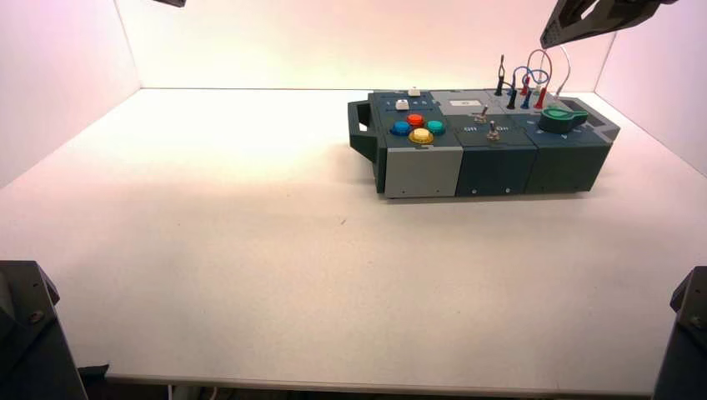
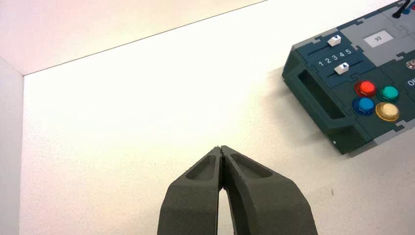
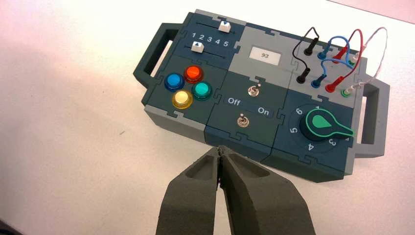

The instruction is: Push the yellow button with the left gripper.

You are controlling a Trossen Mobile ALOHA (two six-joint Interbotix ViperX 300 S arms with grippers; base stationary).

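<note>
The yellow button sits at the near corner of a diamond of four buttons on the left part of the box. It also shows in the left wrist view and in the right wrist view. My left gripper is shut and empty, high above bare table far to the left of the box. In the high view only a dark tip of the left arm shows at the top edge. My right gripper is shut and empty, raised above the box's front edge; the right arm shows at the top right.
Red-orange, blue and teal buttons surround the yellow one. Two sliders, two toggle switches, a green knob and looped wires fill the box. White walls enclose the table.
</note>
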